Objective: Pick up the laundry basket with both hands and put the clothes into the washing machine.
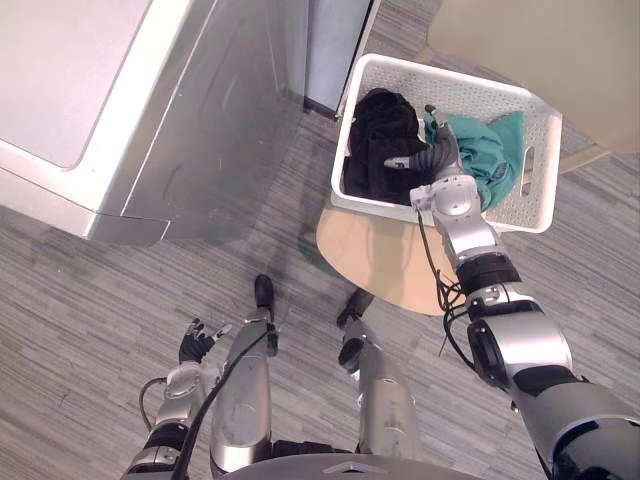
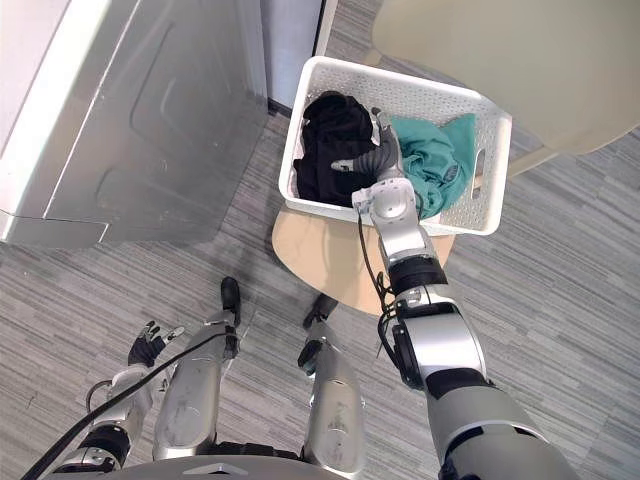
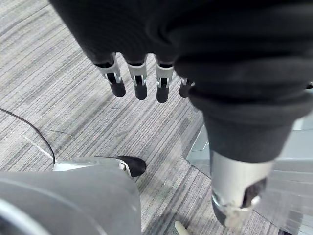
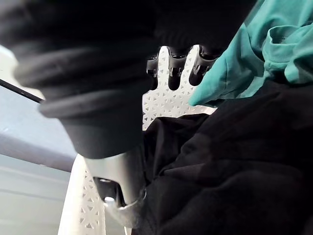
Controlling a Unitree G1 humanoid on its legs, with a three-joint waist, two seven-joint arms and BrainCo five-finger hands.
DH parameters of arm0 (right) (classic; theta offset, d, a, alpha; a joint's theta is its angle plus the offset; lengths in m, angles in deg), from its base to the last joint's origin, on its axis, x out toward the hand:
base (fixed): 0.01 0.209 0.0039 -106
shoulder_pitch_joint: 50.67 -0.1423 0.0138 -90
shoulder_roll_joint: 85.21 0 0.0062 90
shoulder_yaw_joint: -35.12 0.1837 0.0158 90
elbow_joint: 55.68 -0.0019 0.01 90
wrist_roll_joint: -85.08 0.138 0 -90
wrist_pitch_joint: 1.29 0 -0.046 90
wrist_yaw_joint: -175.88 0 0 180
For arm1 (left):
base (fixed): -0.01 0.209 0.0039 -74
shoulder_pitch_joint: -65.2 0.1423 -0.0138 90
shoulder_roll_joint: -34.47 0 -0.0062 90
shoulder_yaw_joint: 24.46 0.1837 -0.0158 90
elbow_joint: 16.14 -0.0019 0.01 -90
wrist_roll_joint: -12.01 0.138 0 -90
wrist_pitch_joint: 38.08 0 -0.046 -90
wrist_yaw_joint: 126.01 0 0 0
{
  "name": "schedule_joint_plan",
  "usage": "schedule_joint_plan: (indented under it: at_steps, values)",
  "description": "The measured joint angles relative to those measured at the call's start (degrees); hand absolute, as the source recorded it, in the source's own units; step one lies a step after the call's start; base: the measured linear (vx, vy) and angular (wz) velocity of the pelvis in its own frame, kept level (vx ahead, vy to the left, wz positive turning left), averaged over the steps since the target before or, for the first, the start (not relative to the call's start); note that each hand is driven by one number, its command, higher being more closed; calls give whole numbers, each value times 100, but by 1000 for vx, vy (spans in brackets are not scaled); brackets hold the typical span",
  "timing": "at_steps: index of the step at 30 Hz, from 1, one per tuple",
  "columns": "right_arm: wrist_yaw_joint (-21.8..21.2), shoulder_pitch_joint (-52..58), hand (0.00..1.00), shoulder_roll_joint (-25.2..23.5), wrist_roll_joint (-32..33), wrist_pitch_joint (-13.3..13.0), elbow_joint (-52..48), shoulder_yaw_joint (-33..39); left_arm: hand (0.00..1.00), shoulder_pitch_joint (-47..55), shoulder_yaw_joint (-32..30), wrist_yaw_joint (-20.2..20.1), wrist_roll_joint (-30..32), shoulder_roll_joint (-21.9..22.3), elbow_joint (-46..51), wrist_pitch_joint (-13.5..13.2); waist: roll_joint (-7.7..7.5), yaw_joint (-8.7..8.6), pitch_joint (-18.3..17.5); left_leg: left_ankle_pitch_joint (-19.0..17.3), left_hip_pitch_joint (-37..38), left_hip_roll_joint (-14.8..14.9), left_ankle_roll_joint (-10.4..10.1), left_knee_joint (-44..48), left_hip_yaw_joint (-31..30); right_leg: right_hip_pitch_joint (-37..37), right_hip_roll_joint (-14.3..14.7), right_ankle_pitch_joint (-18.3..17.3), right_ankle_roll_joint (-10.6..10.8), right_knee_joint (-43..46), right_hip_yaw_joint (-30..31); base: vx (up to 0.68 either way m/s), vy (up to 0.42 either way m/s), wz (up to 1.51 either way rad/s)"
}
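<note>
A silver washing machine (image 1: 100,110) stands at the left, close beside the basket. The left hand (image 1: 197,343) hangs low beside the robot over the striped floor (image 1: 120,290). Its wrist view adds what the head views cannot: the fingers (image 3: 140,83) are straight, side by side, holding nothing. Right of centre, a white perforated laundry basket (image 1: 540,190) sits on a round wooden table (image 1: 375,265), with a black garment (image 1: 375,135) bunched in its left half and a teal garment (image 1: 495,150) in its right. The right hand (image 1: 435,160) is down inside the basket between the two. Its wrist view shows its fingers (image 4: 174,73) relaxed and reaching toward the basket wall, thumb apart, grasping nothing, with the black cloth close below.
</note>
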Motion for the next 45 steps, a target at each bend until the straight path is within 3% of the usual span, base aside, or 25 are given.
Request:
schedule_joint_plan:
  at_steps: [5, 19, 32, 33, 40, 45]
  values:
    - [-58, -310, 0, -4, 5, 99, 650, 30, 0, -105, 5, 47, -161, 49, -1, -1, 0, 39, 0, 50, -124, -3, 1, -2, -136, -9, 1, 1, -2, -27, -148, 12, -1, 13]
    - [-93, -692, 0, 25, 71, 199, 1115, -64, 0, -273, 69, 122, -400, 238, 240, -51, -9, 104, -9, 153, -567, -10, -13, -4, -400, -218, 37, 52, -16, -156, -397, 2, 2, 8]
    - [-244, -862, 0, 388, 241, 242, 1384, -382, 0, -377, -111, 243, -530, 426, 864, -37, -38, 262, -34, 165, -1358, 62, -17, 311, -713, -638, 131, 114, -68, -187, -656, -7, 0, 7]
    - [-244, -847, 100, 388, 216, 252, 1383, -391, 0, -377, -114, 243, -560, 431, 907, -36, -38, 254, -34, 167, -1394, 64, -19, 321, -736, -642, 137, 114, -68, -188, -696, 7, 2, 9]
    - [-245, -673, 100, 377, -6, 305, 1327, -563, 0, -376, -350, 241, -659, 455, 916, -35, -192, 269, -124, 137, -1483, 129, -39, 405, -733, -704, 193, 113, -71, -189, -678, 7, -5, -3]
    - [-282, -569, 100, 305, 3, 329, 1321, -488, 0, -377, -427, 245, -659, 466, 912, -31, -209, 311, -134, 89, -1514, 199, -63, 511, -736, -706, 233, 111, -89, -185, -647, 0, -5, -6]
